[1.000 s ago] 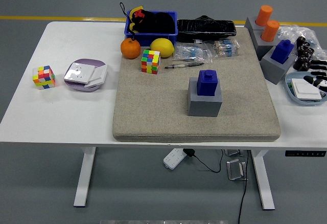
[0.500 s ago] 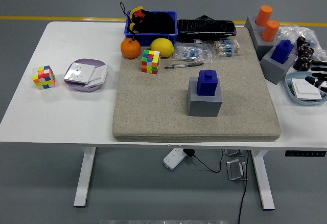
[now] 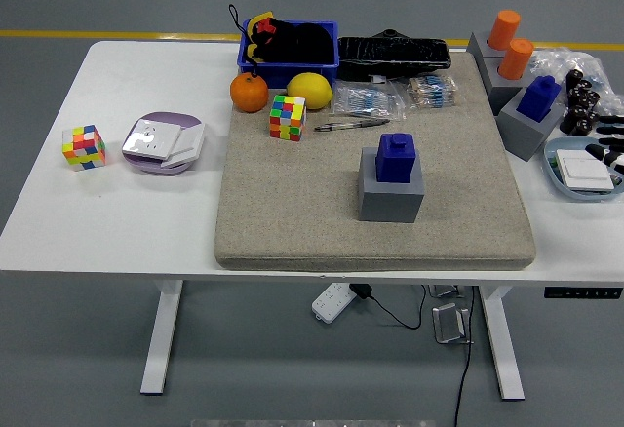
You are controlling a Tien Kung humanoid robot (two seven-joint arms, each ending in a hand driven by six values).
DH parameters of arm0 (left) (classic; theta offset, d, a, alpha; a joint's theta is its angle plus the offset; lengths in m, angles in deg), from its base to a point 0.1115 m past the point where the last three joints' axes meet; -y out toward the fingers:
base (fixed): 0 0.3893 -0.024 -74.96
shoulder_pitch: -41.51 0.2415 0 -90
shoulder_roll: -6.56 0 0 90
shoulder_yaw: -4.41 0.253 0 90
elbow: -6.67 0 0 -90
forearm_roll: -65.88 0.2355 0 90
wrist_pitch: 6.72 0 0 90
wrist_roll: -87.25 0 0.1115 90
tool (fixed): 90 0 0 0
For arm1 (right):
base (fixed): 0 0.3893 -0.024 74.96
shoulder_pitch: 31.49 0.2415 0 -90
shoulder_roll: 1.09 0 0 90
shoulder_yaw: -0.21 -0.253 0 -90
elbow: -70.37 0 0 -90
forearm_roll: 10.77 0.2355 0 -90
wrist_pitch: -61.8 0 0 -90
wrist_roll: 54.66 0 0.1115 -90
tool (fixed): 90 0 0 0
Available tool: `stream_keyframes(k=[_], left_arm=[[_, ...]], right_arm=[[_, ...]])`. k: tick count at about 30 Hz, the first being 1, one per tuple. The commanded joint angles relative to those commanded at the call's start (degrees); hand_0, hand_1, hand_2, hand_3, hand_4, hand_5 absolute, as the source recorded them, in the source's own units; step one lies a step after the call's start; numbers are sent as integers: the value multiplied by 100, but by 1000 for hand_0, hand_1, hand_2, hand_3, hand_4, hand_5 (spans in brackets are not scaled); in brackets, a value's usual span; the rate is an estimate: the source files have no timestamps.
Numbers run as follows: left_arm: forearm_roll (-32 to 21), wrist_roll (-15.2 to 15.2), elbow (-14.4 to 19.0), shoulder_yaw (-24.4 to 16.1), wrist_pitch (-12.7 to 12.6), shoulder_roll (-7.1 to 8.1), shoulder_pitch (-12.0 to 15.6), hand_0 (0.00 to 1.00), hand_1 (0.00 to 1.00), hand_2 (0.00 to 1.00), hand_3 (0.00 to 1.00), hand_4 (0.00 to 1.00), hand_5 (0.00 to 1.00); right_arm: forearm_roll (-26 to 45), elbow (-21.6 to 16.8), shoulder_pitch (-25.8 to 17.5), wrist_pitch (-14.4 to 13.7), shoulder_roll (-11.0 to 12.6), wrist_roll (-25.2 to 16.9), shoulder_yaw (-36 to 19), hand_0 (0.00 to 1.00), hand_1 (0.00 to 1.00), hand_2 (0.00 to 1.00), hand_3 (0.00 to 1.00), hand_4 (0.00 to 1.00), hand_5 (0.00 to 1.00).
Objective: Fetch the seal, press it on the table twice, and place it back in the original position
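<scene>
head view: the blue seal sits upright in its grey holder in the middle of the beige mat on the counter, with nothing touching it. the only change across the last second is at the right edge. there the right hand, of which only dark fingertips show, has slid further out of the picture; its fingers look loosely spread and hold nothing. the left hand is out of view. the seal and holder have not shifted at all.

as a judgement, this fits two stages equally well. the seal may be seated again after being pressed, with the hand drawing back, or it may be waiting in its holder while the hand sits at the edge. no stamp mark shows on the mat to settle it.

containers: the blue bin at the far side holds a black soft toy. the purple dish on the left carries white cards. the pale blue tray on the right holds a white pad. a second grey holder holds another blue seal, and a third carries two orange cylinders.
</scene>
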Motion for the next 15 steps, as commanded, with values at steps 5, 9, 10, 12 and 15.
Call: stream_keyframes(k=[5, 9, 10, 12, 15], left_arm=[[4, -1, 3, -10, 2, -2, -15, 815, 815, 786, 838, 790, 393], [9, -1, 3, -14, 2, 0, -22, 815, 815, 786, 838, 790, 393], [7, -1, 1, -13, 2, 0, -23, 815, 815, 786, 838, 790, 393], [4, -2, 0, -12, 2, 0, -21, 815, 815, 786, 838, 791, 392], [1, 0, -1, -7, 4, -1, -17, 815, 815, 786, 838, 791, 392]], right_arm=[[1, 0, 11, 19, 2, 20, -6, 848, 732, 729, 736, 916, 276], [0, 1, 17, 14, 5, 17, -14, 848, 732, 729, 736, 916, 276], [2, 0, 16, 15, 8, 15, -17, 848, 732, 729, 736, 916, 276], [0, 0, 15, 12, 11, 13, -21, 847, 731, 726, 736, 915, 274], [-3, 0, 18, 9, 19, 9, -28, 847, 731, 726, 736, 915, 274]])
